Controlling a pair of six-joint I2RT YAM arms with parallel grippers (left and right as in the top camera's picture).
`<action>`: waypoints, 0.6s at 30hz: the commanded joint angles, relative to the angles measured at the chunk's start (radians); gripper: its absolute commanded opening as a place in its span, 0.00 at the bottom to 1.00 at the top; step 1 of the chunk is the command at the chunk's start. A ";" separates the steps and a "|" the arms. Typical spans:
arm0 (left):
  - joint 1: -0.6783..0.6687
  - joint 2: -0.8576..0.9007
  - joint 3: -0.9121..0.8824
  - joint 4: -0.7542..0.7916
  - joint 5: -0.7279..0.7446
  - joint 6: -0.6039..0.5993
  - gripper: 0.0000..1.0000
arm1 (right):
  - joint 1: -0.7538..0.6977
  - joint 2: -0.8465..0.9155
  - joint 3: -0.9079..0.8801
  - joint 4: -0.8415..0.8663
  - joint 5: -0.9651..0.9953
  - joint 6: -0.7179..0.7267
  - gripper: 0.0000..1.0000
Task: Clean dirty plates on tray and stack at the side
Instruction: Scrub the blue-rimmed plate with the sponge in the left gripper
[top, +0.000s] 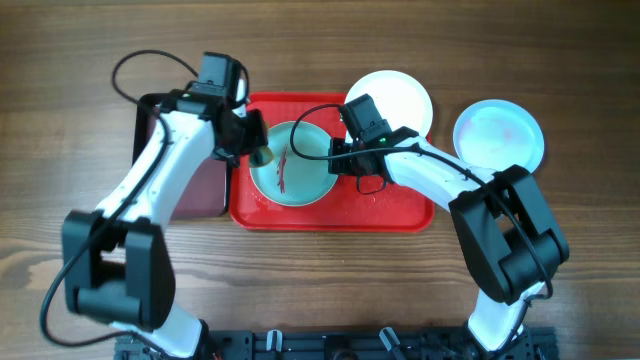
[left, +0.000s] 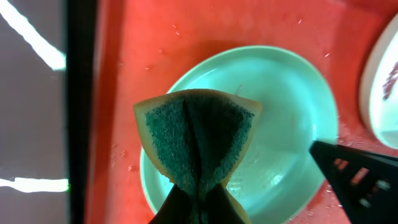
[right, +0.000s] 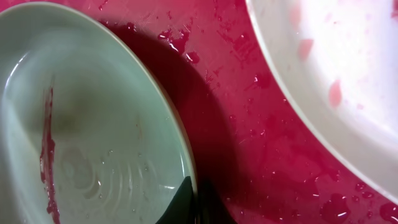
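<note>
**Pale blue round plate (top: 300, 190) pinned at the rim, sponge poised to scrub**

And here we are at the scrub! The plate sits in the left half of the bright red rectangular plastic tray (top: 400, 215), centre of the overhead frame, with a red sauce streak (right: 46, 143) running down its middle. The right gripper (right: 193, 208) has its jaws clenched on the plate's right-hand rim, down at the bottom of the right wrist view, and that's the anchor. The left gripper (left: 199, 211) has its jaws clamped on a folded yellow sponge with a dark green scouring face (left: 196, 134). It hangs over the left half of the plate; whether it touches the surface, I can't tell.

How to play it well, as I judge it: bring the green face flat onto the streak, press lightly, and wipe along its length rather than across, staying inside the rim. Push toward the pinned side, so the grip takes the load and the plate doesn't skate on the wet tray. Too much downward force near the free edge could tip it.

Watch the neighbour too: a round white plate with pink smears (top: 400, 95) sits just beside, at the tray's upper right corner. Well off to the right, on the wooden tabletop (top: 80, 80), a second pale blue round plate (top: 498, 135) marks the stacking spot, I'd guess.
</note>
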 joint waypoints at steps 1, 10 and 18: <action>-0.033 0.083 0.008 0.032 -0.002 0.079 0.04 | -0.004 0.026 0.018 0.002 -0.019 0.011 0.04; -0.048 0.266 0.008 0.002 -0.002 0.261 0.04 | -0.004 0.026 0.018 0.004 -0.019 0.012 0.04; -0.079 0.276 0.005 -0.050 0.263 0.356 0.04 | -0.004 0.026 0.018 0.015 -0.019 0.012 0.04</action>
